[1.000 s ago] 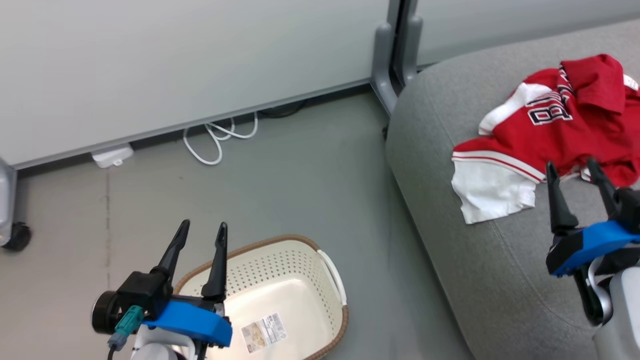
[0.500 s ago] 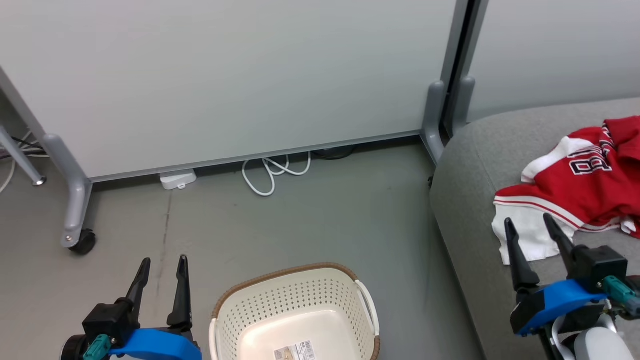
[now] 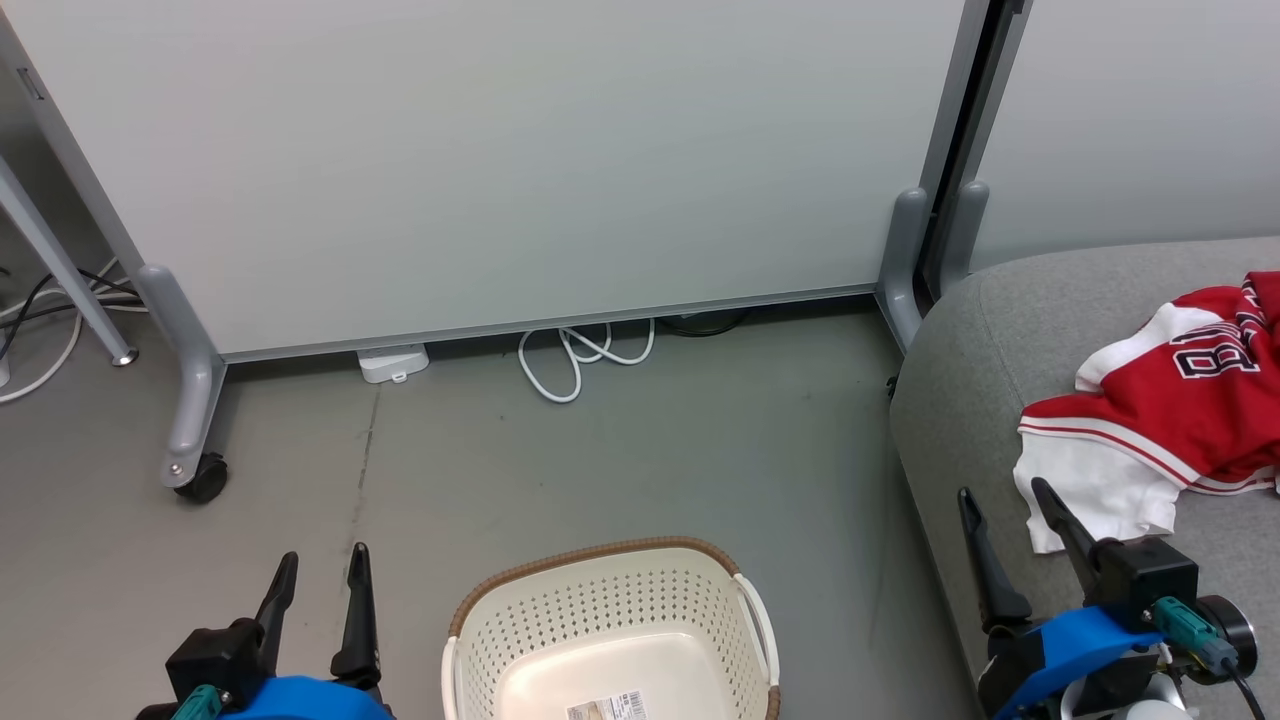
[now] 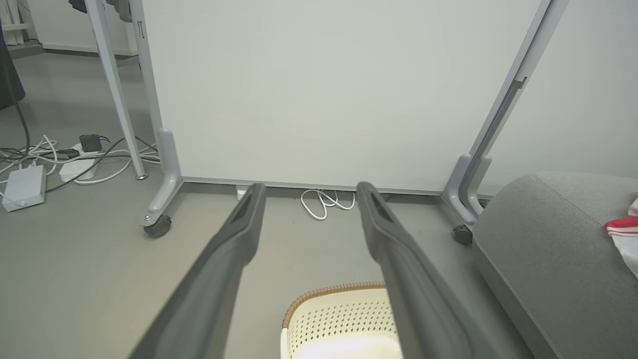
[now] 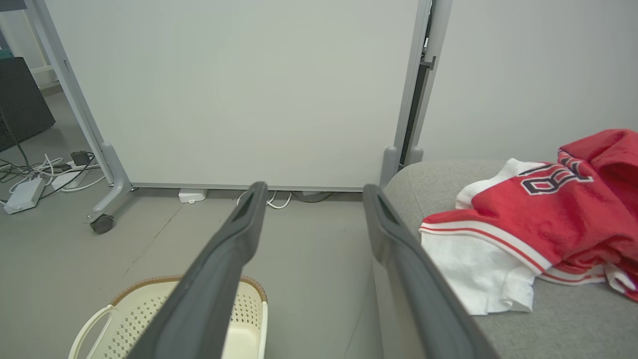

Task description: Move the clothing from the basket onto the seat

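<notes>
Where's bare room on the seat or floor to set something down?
Free: left strip of the seat, between its rounded edge and the clothing; floor between basket and the white cable. Crowded: the seat's right side, under the clothing.

Head view: high, angled forward and down; small oval cream perforated plastic basket [image 3: 610, 600] at bottom centre, large grey fabric sofa seat [image 3: 960, 420] at right edge.
Left wrist view: low, looking forward, facing the pale wheeled partition panel [image 4: 319, 89].
Right wrist view: same heading, nearer the seat.
All three share basket, panel, seat.
</notes>
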Controlling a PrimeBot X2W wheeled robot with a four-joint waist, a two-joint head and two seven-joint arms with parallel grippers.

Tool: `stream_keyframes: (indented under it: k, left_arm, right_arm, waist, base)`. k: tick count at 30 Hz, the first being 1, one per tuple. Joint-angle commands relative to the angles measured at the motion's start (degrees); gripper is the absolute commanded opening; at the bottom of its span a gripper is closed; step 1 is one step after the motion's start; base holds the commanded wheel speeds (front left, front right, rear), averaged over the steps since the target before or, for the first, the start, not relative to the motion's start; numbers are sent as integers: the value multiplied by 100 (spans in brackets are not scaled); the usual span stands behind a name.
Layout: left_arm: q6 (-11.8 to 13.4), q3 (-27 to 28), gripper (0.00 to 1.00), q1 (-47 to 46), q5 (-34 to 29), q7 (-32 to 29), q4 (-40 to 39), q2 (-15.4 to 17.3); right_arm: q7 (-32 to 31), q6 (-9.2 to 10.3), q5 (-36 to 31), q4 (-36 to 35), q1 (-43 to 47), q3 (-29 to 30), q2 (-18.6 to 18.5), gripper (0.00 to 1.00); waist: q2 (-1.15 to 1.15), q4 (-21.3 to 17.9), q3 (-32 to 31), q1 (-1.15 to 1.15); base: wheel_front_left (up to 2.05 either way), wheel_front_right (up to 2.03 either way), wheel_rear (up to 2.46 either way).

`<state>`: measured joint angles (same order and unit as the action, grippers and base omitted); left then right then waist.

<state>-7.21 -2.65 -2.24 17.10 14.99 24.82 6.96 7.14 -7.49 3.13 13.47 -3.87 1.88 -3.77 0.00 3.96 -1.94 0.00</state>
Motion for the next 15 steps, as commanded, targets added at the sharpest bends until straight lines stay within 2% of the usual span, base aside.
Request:
stream_keyframes:
  k: [1, 15]
  left_arm:
    - [-42, 18, 100, -65, 40, 28, 21, 18]
    - [-43, 24, 100, -47, 101, 29, 29, -34]
  right_arm:
    - [28, -1, 35, 12, 76, -7, 16, 100]
    - [88, -1, 58, 124, 8, -29, 37, 100]
  waist:
    - [0, 7, -3, 0]
    - [0, -20, -4, 0]
  base:
    - [0, 0, 0]
    - [0, 0, 0]
